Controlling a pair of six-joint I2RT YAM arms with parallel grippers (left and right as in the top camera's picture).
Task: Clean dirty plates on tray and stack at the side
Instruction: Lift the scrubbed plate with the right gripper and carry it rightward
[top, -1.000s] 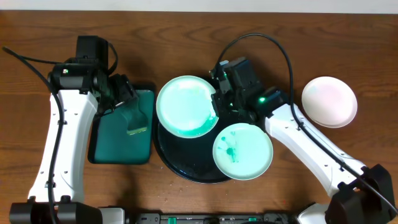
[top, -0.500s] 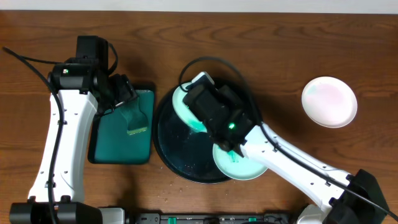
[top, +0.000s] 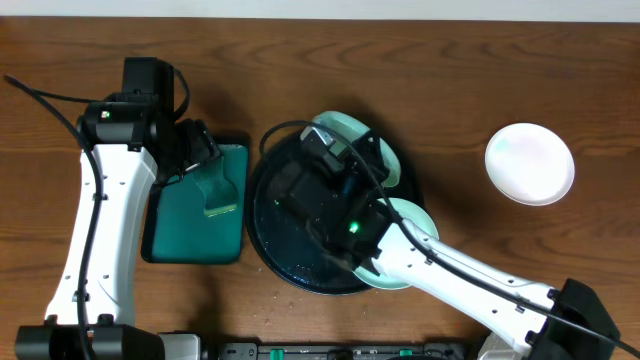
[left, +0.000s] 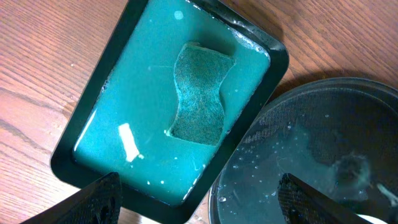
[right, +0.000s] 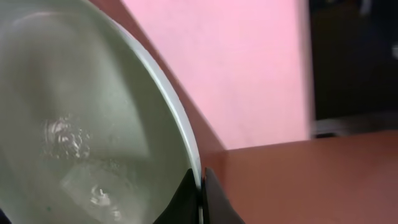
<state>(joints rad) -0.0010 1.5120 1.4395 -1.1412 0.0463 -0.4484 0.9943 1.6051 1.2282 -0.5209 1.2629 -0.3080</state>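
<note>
Overhead, right gripper (top: 335, 150): clenched on the rim of a mint plate (top: 388, 158), which it holds tilted above the far side of the black tray (top: 268, 215).
Overhead, other plates: a second mint plate (top: 415, 215) lies at the tray's right edge, half hidden under the right arm. A white plate (top: 530, 163) sits alone on the table (top: 450, 60), well apart to the right.
Overhead, left gripper (top: 205, 162): hangs over the green tray (top: 165, 240), beside the black one.
Left wrist, left gripper (left: 199, 196): spread wide and grasping nothing. Below it a sponge (left: 199, 93) lies in teal liquid in the green tray (left: 87, 134). The black tray (left: 311, 143) is speckled with water.
Right wrist, right gripper (right: 200, 186): fingertips pinch the wet mint plate (right: 93, 124) at its rim.
</note>
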